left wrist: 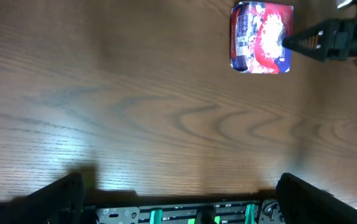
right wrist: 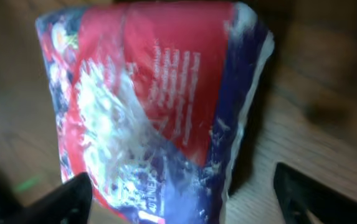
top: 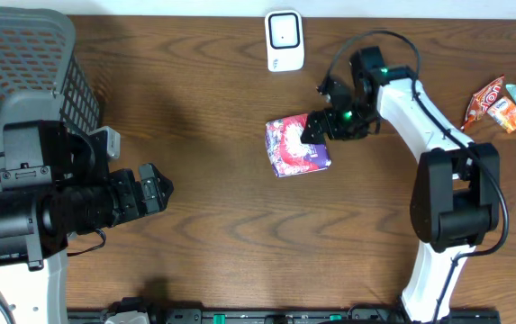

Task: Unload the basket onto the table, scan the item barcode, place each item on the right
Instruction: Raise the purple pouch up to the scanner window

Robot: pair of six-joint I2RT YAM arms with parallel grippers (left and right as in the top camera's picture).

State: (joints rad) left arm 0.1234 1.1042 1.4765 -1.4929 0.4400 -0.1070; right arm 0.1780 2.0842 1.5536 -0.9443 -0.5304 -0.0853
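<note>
Packet [top: 289,151] lies flat mid-counter [top: 239,225], near scanner [top: 285,40]. Right jaws stand wide at its right edge, nothing held. Left jaws wide, idle, well apart. Packet looks light and soft, crinkly film, probably slippery and crushable. Best pinched gently across a sealed edge or narrow side, barcode face left uncovered.

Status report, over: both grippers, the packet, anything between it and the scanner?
Left gripper open, empty, far from packet. Right gripper open at packet's edge, no grip seen. Packet lies on table, short of scanner; nothing between.
</note>
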